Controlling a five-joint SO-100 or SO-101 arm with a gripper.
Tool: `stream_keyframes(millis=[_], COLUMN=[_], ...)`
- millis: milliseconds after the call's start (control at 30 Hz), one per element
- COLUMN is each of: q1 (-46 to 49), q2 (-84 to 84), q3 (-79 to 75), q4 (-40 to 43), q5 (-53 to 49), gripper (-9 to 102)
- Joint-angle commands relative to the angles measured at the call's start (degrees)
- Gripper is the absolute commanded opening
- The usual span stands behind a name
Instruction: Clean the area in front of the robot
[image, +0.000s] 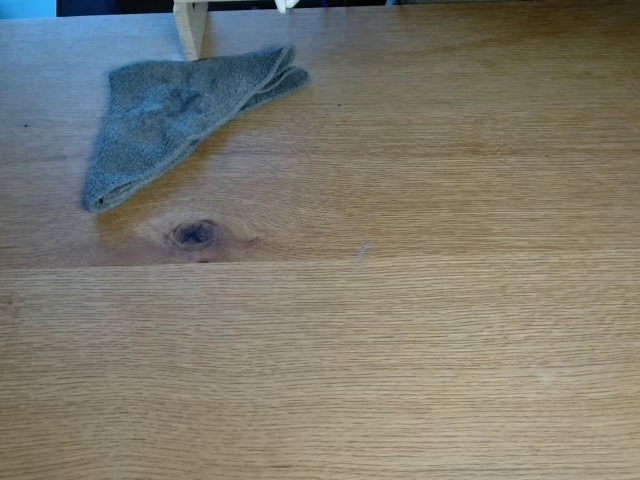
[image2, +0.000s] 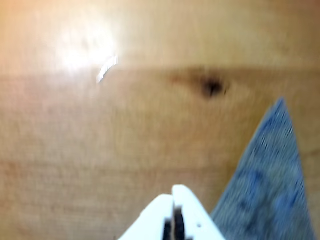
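Note:
The area is a light-brown oak tabletop (image: 420, 340) with a dark knot (image: 195, 233) and a plank seam running across it. A folded grey cloth (image: 170, 115) lies on it at the upper left of the fixed view. In the blurred wrist view, my white gripper (image2: 174, 194) points in from the bottom edge, its two tapering fingers pressed together with nothing between them. It hovers over bare wood, just left of the cloth (image2: 272, 185). The knot (image2: 212, 86) lies ahead of the fingertips.
A pale wooden post (image: 190, 28) stands at the table's far edge, touching the cloth's top. A bright glare patch (image2: 85, 45) and a small pale streak (image2: 106, 68) show on the wood in the wrist view.

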Motion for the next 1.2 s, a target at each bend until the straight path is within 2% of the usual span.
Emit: stream_keyframes(millis=[0,167,267,433,600,667,733,800,933,1167], q1=[1.05,1.93,2.64,1.93,5.10,7.12,9.49,12.30,19.78,32.08], q2=[0.09,-0.70,-9.67,-28.39,-46.85,-51.59,-55.90,-59.94,-68.55,-84.73], q3=[5.01,4.48,-1.23,-20.21,-40.43,-47.11,-52.73,-57.39,-63.54,-64.60], q4=[-7.47,-13.62,-17.05,-11.25,-4.39,-2.29,-1.67,-1.32,-1.49,-5.27], q5=[-1.41,-7.03,-7.91,0.53,10.55,12.39,12.04,11.95,12.30,9.40], gripper=[0,0,0,0,0,5,20,27,29,35])
